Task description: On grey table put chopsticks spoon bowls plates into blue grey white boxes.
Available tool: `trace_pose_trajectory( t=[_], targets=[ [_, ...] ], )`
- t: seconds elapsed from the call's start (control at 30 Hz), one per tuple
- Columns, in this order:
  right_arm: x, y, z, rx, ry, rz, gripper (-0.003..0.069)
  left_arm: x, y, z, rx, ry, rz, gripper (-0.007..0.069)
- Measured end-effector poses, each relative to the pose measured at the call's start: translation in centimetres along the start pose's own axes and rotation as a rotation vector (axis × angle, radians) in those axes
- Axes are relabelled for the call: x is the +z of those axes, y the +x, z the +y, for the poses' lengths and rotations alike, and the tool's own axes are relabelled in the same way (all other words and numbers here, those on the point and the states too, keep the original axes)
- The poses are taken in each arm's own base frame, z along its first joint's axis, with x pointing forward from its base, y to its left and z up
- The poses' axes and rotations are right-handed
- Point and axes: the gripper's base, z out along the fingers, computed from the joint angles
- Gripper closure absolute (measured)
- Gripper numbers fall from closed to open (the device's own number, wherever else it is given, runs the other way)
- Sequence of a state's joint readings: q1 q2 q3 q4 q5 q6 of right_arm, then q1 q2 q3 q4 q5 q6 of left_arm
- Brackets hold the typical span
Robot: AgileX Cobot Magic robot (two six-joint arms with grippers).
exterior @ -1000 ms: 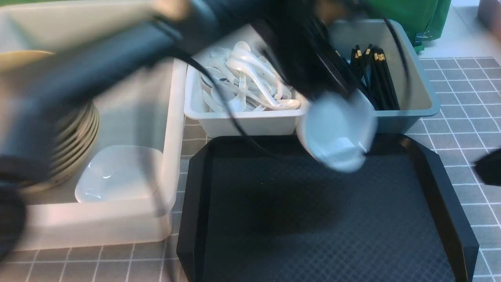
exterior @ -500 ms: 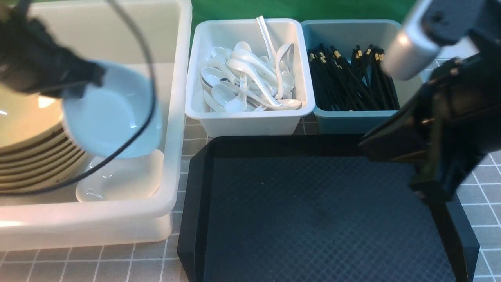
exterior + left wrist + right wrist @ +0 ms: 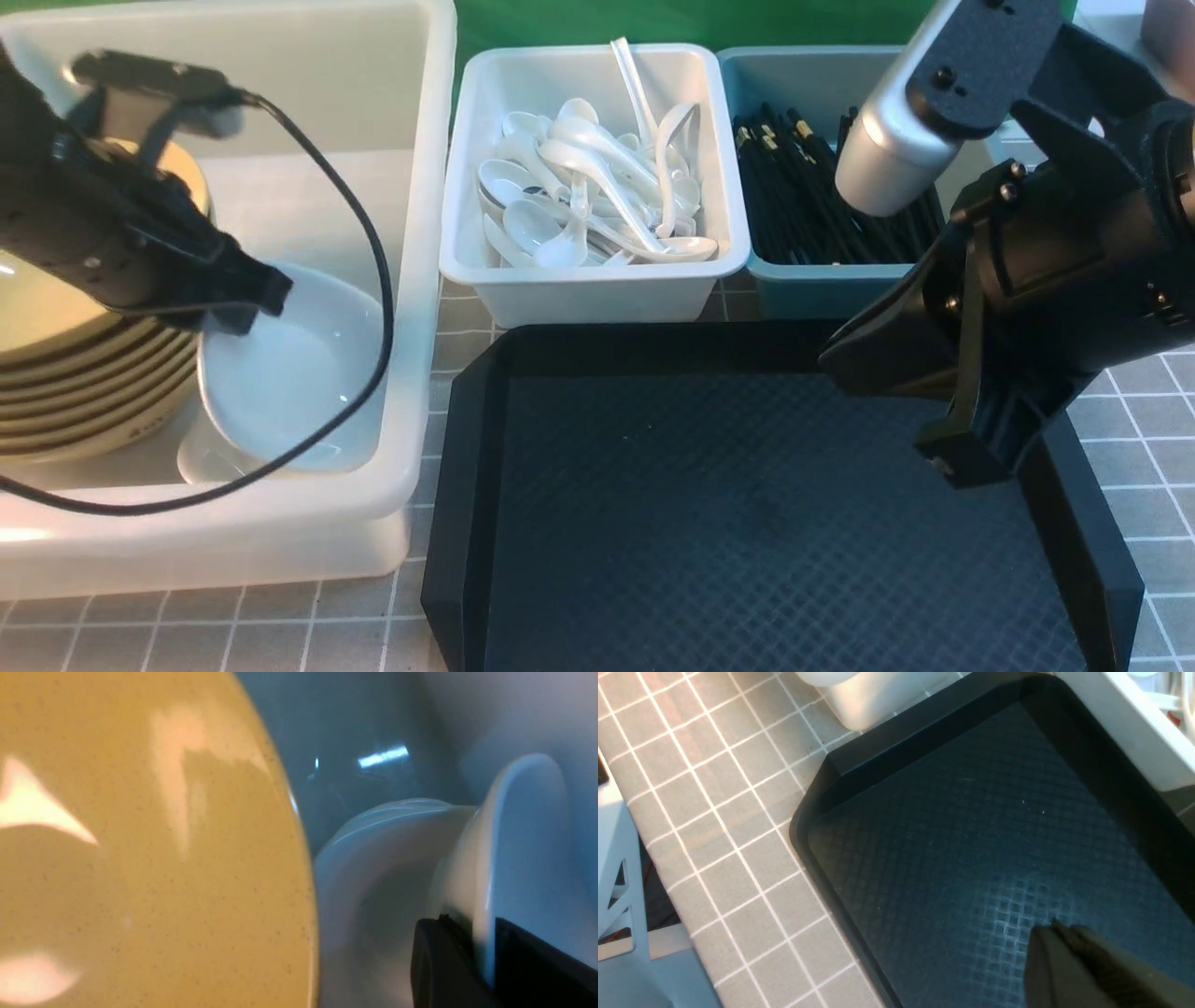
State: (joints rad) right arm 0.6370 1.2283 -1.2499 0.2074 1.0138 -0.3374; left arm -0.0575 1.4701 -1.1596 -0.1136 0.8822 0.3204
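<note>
My left gripper [image 3: 241,301] is shut on the rim of a white plate [image 3: 299,373], held tilted inside the large translucent white box [image 3: 422,233]. The plate is just above another white plate [image 3: 198,459], beside the stack of tan bowls [image 3: 84,373]. In the left wrist view the fingers [image 3: 439,961] pinch the plate's rim [image 3: 523,858], next to the lower plate [image 3: 373,882] and a bowl [image 3: 140,858]. White spoons [image 3: 597,177] fill the grey-white box [image 3: 597,294]. Black chopsticks [image 3: 794,205] lie in the blue box [image 3: 822,287]. My right gripper [image 3: 945,459] is shut and empty, also seen in the right wrist view [image 3: 1057,927].
A black textured tray [image 3: 747,523] lies on the grey table [image 3: 1120,280] in front of the two small boxes, with nothing on it; my right gripper hangs over its right side. The tray [image 3: 971,835] and table [image 3: 714,788] show in the right wrist view.
My left arm carried the white plate from over the tray leftward into the large white box and lowered it. My right arm came in over the tray's right side.
</note>
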Motion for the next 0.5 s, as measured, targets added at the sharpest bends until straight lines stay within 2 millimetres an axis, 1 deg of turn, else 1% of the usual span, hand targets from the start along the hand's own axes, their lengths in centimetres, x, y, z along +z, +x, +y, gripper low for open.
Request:
trace_pose_trajectory(
  t=[0.03,0.07,0.1,0.17,0.2,0.27,0.3,0.33,0.37,0.4,0.43,0.5],
  targets=[
    [0.0,0.0,0.0,0.0,0.0,0.0,0.0614,0.1,0.0,0.0,0.016,-0.003,0.006,0.055],
    [0.0,0.0,0.0,-0.001,-0.001,0.0,0.0614,0.1,0.1,0.1,0.033,-0.008,0.012,0.0498],
    [0.0,0.0,0.0,-0.001,-0.001,0.0,0.0614,0.1,0.1,0.1,0.046,-0.011,0.016,0.0472],
    [0.0,0.0,0.0,-0.001,-0.001,0.0,0.0614,0.0,0.2,0.2,0.066,-0.023,0.03,0.0373],
    [0.0,0.0,0.0,-0.001,-0.001,0.0,0.0614,0.0,0.2,0.3,0.071,-0.028,0.035,0.0343],
    [0.0,0.0,0.0,-0.002,0.0,0.0,0.0614,-0.6,-0.1,0.4,0.077,-0.039,0.043,0.0227],
    [0.0,0.0,0.0,-0.002,0.0,0.0,0.0614,-1.1,-0.2,0.4,0.072,-0.038,0.045,0.0194],
    [0.0,0.0,0.0,-0.002,0.0,0.0,0.0614,-1.8,-0.5,0.4,0.062,-0.039,0.038,0.016],
    [0.0,0.0,0.0,-0.003,0.001,0.001,0.0614,-3.0,-0.8,0.4,0.046,-0.043,0.02,0.0132],
    [0.0,0.0,0.0,-0.006,0.004,0.001,0.0614,-4.3,-1.2,0.3,0.027,-0.049,-0.001,0.012],
    [0.0,0.0,0.0,-0.008,0.007,0.003,0.0614,-5.5,-1.4,0.3,0.01,-0.058,-0.023,0.0119],
    [0.0,0.1,-0.2,-0.018,0.019,0.007,0.0614,-8.5,-1.5,0.1,-0.022,-0.073,-0.077,0.0146]
  ],
)
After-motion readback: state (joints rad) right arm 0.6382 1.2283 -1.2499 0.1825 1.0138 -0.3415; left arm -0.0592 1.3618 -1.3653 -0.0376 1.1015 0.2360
